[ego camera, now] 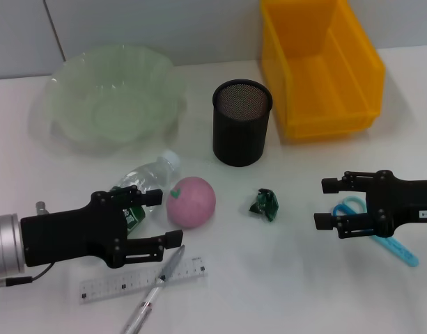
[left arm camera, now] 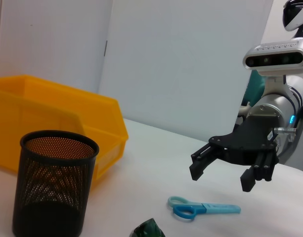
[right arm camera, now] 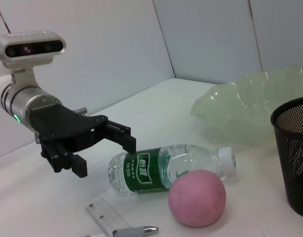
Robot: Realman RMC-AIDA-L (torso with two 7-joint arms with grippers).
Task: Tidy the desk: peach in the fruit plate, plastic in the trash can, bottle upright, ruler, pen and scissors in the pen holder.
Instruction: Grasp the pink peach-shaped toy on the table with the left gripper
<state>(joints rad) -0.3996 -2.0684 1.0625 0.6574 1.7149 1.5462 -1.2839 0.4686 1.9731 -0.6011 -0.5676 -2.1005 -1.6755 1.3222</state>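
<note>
Nothing sorted: peach, bottle, plastic, ruler, pen, scissors loose near pen holder. Left gripper, right gripper spread, empty.

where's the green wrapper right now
In the head view the plastic lies on the desk near the middle, between the peach on its left and the scissors on its right, in front of the pen holder.

I see pale grey wall panels behind, thin vertical seams between them — even, soft light, faint shadows.
</note>
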